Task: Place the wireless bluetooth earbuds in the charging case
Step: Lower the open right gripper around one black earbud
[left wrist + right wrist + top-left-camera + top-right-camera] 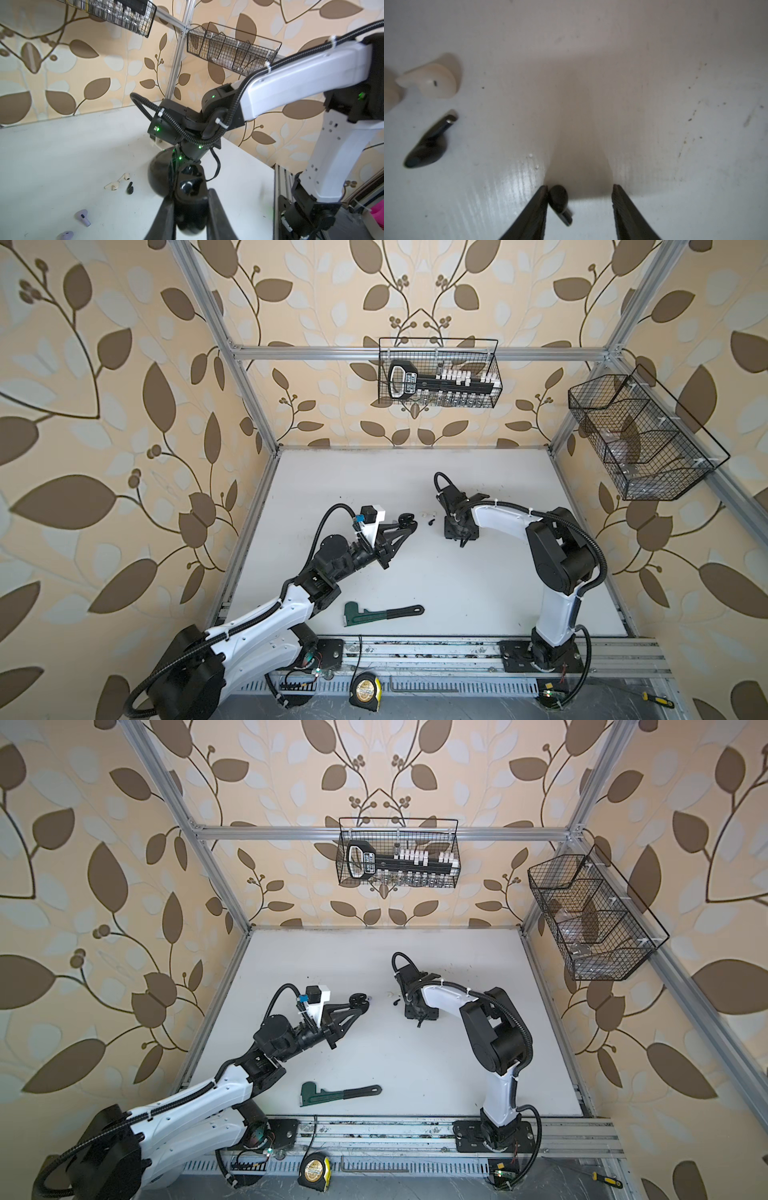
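Glossy black stemmed earbud, scuffed table

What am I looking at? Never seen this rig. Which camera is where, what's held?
Two robot arms stand at the front edge of a white table, each ending in a two-fingered gripper. Two pictures look down on the whole scene from overhead; the other two come from cameras on the arms' wrists. The left gripper is clamped on a black round case. The right gripper points down at the table, fingers apart, with a black earbud between them beside one finger, not yet gripped. Loose on the table: a second black earbud, white earbuds, lilac earbuds and a green wrench.
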